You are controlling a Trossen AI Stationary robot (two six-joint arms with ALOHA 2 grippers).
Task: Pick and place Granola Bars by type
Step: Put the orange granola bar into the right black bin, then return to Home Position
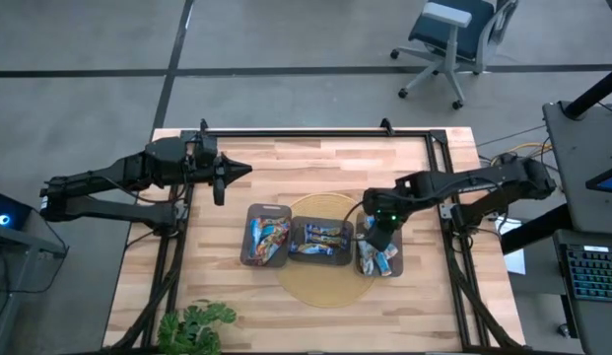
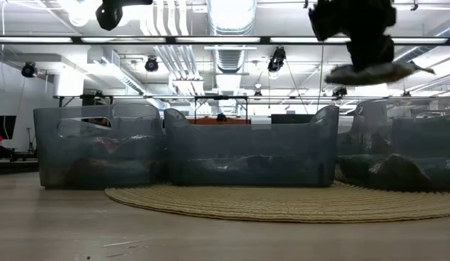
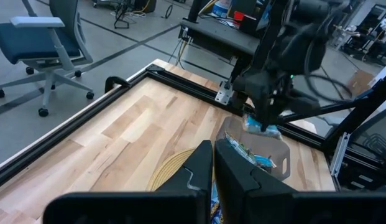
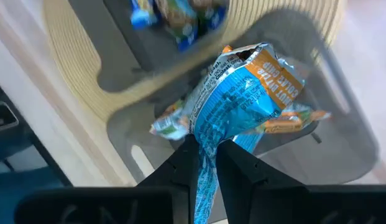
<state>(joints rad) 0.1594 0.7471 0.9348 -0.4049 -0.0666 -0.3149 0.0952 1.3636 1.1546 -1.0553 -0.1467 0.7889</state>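
My right gripper (image 1: 380, 235) hangs over the right-hand dark tray (image 1: 392, 264), shut on a blue and orange granola bar (image 4: 248, 93). In the low view the bar (image 2: 377, 71) shows under the gripper (image 2: 366, 54), above the tray's rim. More wrapped bars lie in the left tray (image 1: 266, 237), the middle tray (image 1: 320, 242) and the right tray. My left gripper (image 1: 241, 171) hovers shut above the table's far left part, pointing toward the trays and touching nothing. My right gripper pinches the bar around its middle between its two fingers, coming from above and pointing down. The bar is lifted clear of the tray and the other bars. It sticks out roughly level below the fingers (image 2: 369, 43).
The three trays stand side by side on a round woven mat (image 1: 325, 288). A small green plant (image 1: 192, 327) sits at the near left edge. Black frame rails run along the table's far, left and right sides. Bare wood lies left of and beyond the trays.
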